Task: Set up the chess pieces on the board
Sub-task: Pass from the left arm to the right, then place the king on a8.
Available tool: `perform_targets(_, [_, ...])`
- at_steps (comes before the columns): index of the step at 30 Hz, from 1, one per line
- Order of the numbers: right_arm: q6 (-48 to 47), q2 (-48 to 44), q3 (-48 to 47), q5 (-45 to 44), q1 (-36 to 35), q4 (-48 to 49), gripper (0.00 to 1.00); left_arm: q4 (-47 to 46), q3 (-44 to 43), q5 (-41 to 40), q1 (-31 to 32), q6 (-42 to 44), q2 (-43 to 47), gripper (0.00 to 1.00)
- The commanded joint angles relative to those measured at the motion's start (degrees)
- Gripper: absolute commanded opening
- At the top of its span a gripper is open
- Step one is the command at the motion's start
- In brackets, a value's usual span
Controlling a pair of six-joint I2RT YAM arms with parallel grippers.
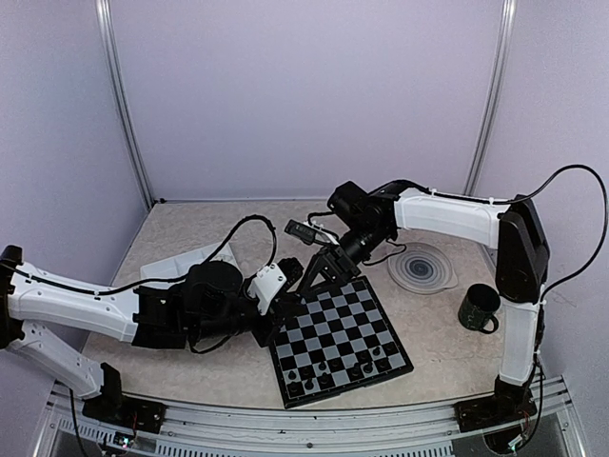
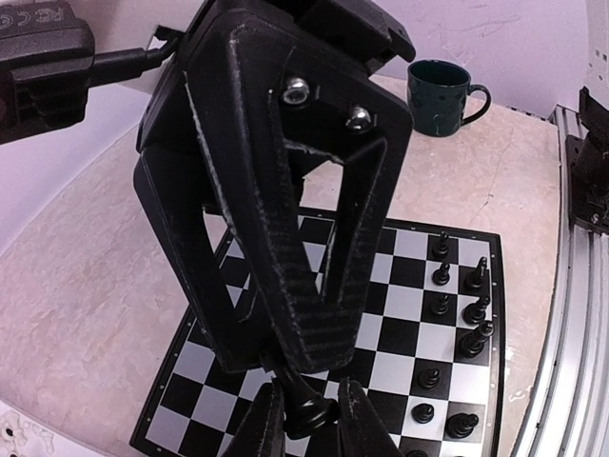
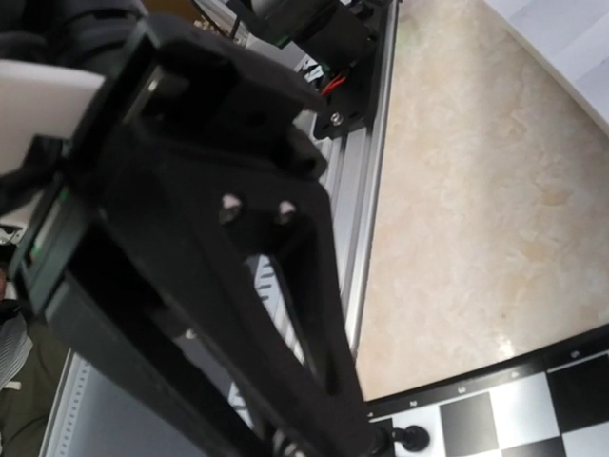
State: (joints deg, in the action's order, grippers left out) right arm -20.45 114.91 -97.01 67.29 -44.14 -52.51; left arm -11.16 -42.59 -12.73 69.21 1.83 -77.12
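the board (image 1: 335,328) lay by the desk's front edge, with black chess pieces (image 1: 347,369) lined along its near side. the left gripper (image 1: 288,303) pinched one black piece (image 2: 309,413) over the board's far left corner. the right gripper (image 1: 309,283) hung just above it, and i could not tell how wide it was.
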Motion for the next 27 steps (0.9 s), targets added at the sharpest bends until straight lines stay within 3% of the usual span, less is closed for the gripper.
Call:
perform_targets(1, [-0.6,1.5,-1.7,1.5,-0.8,-1.3,0.35,-1.2,-1.6,-1.2,0.4,1.0,-0.5,0.19])
perform_targets(8, [-0.4,1.8,-1.7,1.3,-0.9,-1.1,0.29,-1.2,-1.5,-1.7,0.4,1.0,-0.5,0.19])
perform_targets(13, [-0.6,1.7,-1.9,1.3,-0.9,-1.0,0.10,-0.8,-1.9,-3.6,0.4,0.2,-1.2,0.19])
perform_targets(15, [-0.8,1.5,-2.1,0.4,-0.8,-1.0,0.08,-0.3,-2.2,-5.8,0.3,-0.6,-1.7,0.25])
perform_targets(20, [-2.0,-0.7,-2.0,-5.7,0.3,-0.9,0.06,1.3,-1.5,-12.0,0.5,-1.6,-1.5,0.51])
perform_targets(27, [-4.5,-10.2,6.2,-22.6,3.6,3.4,0.06,6.0,0.2,-12.9,-0.9,-1.0,6.4,0.61])
